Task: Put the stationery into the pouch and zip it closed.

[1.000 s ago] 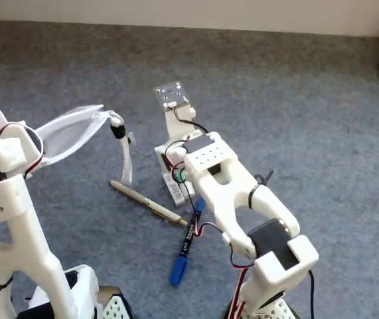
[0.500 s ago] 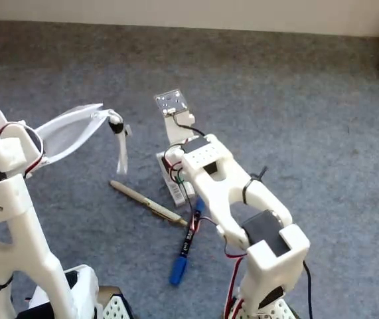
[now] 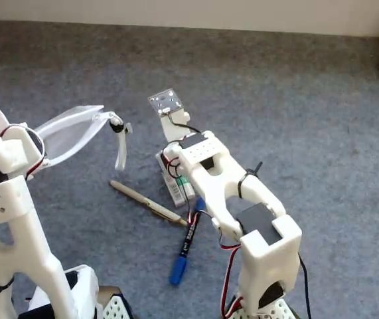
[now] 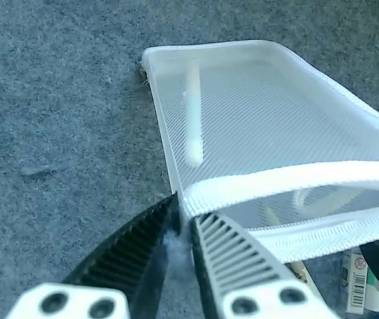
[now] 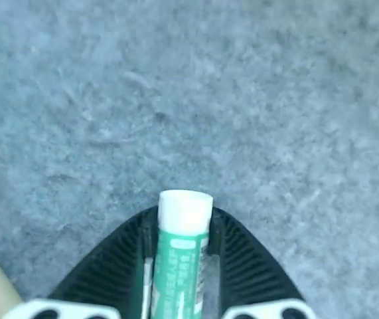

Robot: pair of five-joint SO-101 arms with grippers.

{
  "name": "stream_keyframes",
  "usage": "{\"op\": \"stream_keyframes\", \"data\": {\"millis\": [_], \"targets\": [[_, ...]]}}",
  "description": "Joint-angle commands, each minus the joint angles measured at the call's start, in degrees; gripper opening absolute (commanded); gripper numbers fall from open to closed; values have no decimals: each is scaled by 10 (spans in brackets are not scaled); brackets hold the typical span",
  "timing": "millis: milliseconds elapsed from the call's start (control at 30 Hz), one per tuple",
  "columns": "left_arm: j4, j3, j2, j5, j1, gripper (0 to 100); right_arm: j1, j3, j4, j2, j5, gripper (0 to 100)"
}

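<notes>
the left gripper (image 4: 184, 218) is closed on the white rim of the pouch (image 3: 70, 133), with both jaws pinched on the rim at one end of the mouth. it holds the pouch above the grey surface (image 3: 308, 100), toward the left edge. the pouch is of white mesh, and its mouth is open, with the two rim bands apart. at the other end of the mouth there is a black zipper pull (image 3: 117, 125), and a white strap (image 3: 121, 156) hangs down from it.

the right gripper (image 5: 184, 212) is near the middle of the surface and points downward. its jaws are closed on a green and white tube (image 5: 181, 266), and the white end of the tube sticks out just past the fingertips. i cannot tell if the tube touches the surface.

a beige pen (image 3: 146, 203) lies on the surface between the pouch and the right arm, below the strap. a blue marker (image 3: 184, 249) lies nearer to the front edge. its upper end goes under the right arm, and one end of the pen is just beside it.
</notes>
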Motion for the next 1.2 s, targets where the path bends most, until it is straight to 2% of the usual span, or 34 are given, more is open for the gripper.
{"op": "stream_keyframes", "data": {"millis": [0, 167, 433, 600, 867, 1033, 1167], "targets": [[-11, -2, -8, -6, -5, 7, -1, -51, 53, -18, 8, 5], [-11, -2, -8, -6, -5, 7, -10, -83, 106, -53, 8, 5], [-11, -2, -8, -5, 0, 7, -48, -45, 110, -129, 8, 5], [-11, -4, -8, -5, 51, 7, -73, 0, 109, -192, 7, 5], [-7, -30, -8, -2, 107, 7, -73, 40, 107, -283, 6, 5], [-6, -48, -8, 4, 150, 7, -71, 42, 107, -311, -52, 5], [-6, -48, -8, 18, 167, 7, -70, 44, 107, -327, -61, 5]]}}
